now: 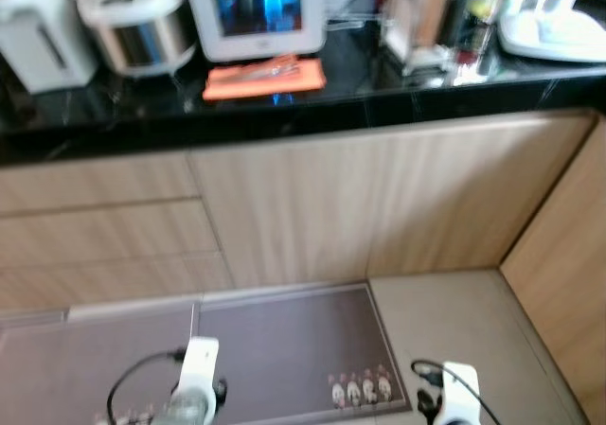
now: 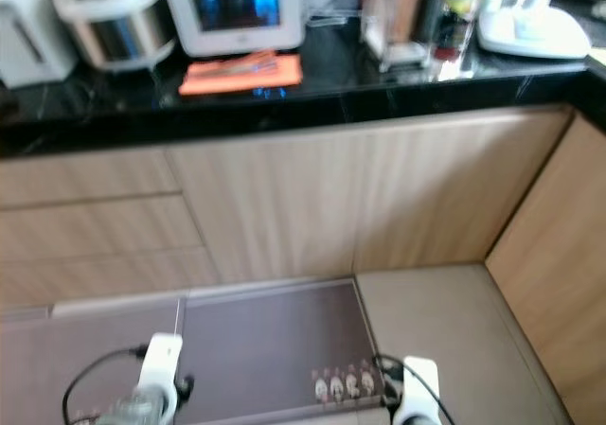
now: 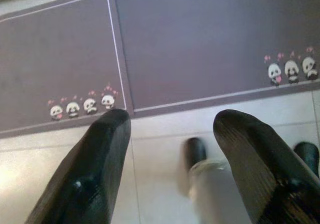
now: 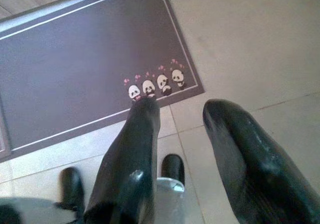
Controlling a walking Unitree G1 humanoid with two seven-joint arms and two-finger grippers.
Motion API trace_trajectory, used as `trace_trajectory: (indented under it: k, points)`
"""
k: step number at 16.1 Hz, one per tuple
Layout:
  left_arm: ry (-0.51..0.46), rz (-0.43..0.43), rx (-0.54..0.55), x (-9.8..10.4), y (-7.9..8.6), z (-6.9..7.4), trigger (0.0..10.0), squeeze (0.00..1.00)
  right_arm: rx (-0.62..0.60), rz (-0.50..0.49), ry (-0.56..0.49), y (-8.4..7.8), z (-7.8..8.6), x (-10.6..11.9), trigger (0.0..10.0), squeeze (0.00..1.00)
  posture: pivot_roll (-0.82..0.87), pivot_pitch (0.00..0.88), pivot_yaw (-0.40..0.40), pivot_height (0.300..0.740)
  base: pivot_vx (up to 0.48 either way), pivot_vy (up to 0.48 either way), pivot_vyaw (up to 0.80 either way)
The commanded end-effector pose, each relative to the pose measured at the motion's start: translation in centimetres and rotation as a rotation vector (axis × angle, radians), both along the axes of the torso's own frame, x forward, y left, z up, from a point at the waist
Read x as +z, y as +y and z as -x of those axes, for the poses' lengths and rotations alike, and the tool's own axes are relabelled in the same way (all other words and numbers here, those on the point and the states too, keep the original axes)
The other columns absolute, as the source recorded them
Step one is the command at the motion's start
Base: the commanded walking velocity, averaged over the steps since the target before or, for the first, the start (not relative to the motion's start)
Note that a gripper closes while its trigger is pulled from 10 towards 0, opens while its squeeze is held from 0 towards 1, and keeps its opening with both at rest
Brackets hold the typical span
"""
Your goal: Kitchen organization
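Note:
A black countertop (image 1: 379, 98) runs across the top of the eye views. On it lies an orange cloth (image 1: 265, 78) with utensils, in front of a white appliance with a lit screen (image 1: 256, 8). A rice cooker (image 1: 137, 23) and a white water boiler (image 1: 38, 32) stand to its left. Both arms hang low in front of the cabinets, with the left wrist (image 1: 196, 378) and right wrist (image 1: 459, 397) at the bottom edge. My left gripper (image 3: 172, 121) is open over the floor, holding nothing. My right gripper (image 4: 182, 109) is open and empty too.
Wooden drawers (image 1: 104, 226) and cabinet doors (image 1: 379, 198) stand below the counter. A wooden side panel (image 1: 568, 245) closes the right. Grey floor mats with small panda figures (image 1: 284, 349) lie on the tiled floor (image 1: 445, 321). More white appliances (image 1: 554, 18) and a holder (image 1: 417, 27) crowd the counter's right.

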State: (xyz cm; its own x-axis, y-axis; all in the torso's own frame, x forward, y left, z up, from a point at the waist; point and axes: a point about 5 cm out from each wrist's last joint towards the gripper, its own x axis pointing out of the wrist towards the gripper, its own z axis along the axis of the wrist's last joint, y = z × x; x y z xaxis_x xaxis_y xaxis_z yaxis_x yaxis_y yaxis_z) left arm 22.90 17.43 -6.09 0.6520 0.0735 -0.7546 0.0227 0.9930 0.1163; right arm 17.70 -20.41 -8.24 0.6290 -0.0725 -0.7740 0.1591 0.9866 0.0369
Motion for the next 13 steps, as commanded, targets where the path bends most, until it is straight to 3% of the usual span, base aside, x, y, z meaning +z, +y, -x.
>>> trace_trajectory:
  k: [1, 7, 11, 13]
  points:
    - [0.041, -0.028, -0.007, -0.49, 0.87, 0.89, 10.0, 0.0, 0.012, -0.022, -0.011, 0.99, -0.45, 0.06, 10.0, 0.0, -0.04, 0.0, 0.026, 0.74, 0.0, 0.398, 0.0]
    - [0.046, -0.031, 0.007, -0.53, 1.12, 0.98, 10.0, 0.0, 0.04, -0.019, -0.026, 1.44, -1.05, 0.3, 10.0, 0.0, -0.02, 0.0, 0.017, 0.74, 0.0, 0.4, 0.0]
    - [0.048, -0.034, 0.014, -0.55, 1.37, 1.08, 10.0, 0.0, 0.055, -0.027, -0.029, 1.84, -1.19, 0.32, 10.0, 0.0, -0.01, 0.0, 0.013, 0.74, 0.0, 0.4, 0.62]
    - [0.047, -0.035, 0.017, -0.53, 1.46, 1.06, 10.0, 0.0, 0.043, -0.038, -0.03, 1.95, -1.16, 0.29, 10.0, 0.0, -0.01, 0.0, 0.013, 0.74, 0.0, 0.401, 0.0]
